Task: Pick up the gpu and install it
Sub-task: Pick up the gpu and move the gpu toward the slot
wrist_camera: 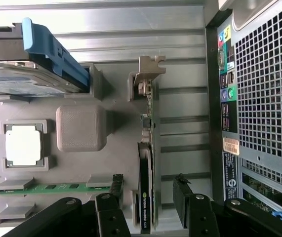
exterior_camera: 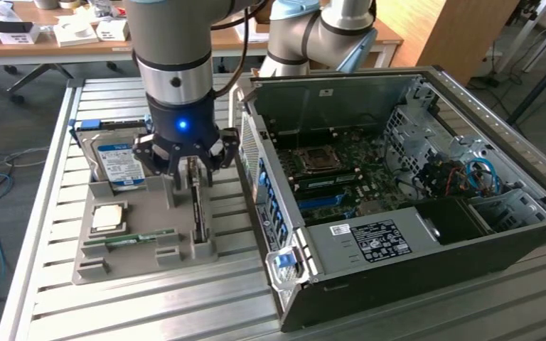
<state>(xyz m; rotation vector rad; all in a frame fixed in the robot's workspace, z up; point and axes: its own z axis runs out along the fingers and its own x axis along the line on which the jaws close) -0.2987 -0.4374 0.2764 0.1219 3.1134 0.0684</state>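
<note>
The gpu (exterior_camera: 198, 207) is a thin dark card standing on its edge in a slot of the grey holder tray (exterior_camera: 111, 256). Its grey metal bracket (wrist_camera: 148, 74) is at the end away from the wrist. My gripper (exterior_camera: 190, 169) hangs just above the card, open. In the wrist view the gripper (wrist_camera: 148, 195) straddles the gpu (wrist_camera: 145, 168), with one finger (wrist_camera: 115, 190) and the other finger (wrist_camera: 181, 193) on either side and a gap to each. The open computer case (exterior_camera: 397, 199) lies beside the tray on the exterior view's right, with its motherboard (exterior_camera: 335, 177) exposed.
The tray also holds a silver hard drive with a blue label (exterior_camera: 121, 165), a processor chip (exterior_camera: 109, 217) and a green memory stick (exterior_camera: 131, 238). The case's rear panel (wrist_camera: 259, 98) stands close beside the gpu. Everything rests on a slatted metal table (exterior_camera: 159, 298).
</note>
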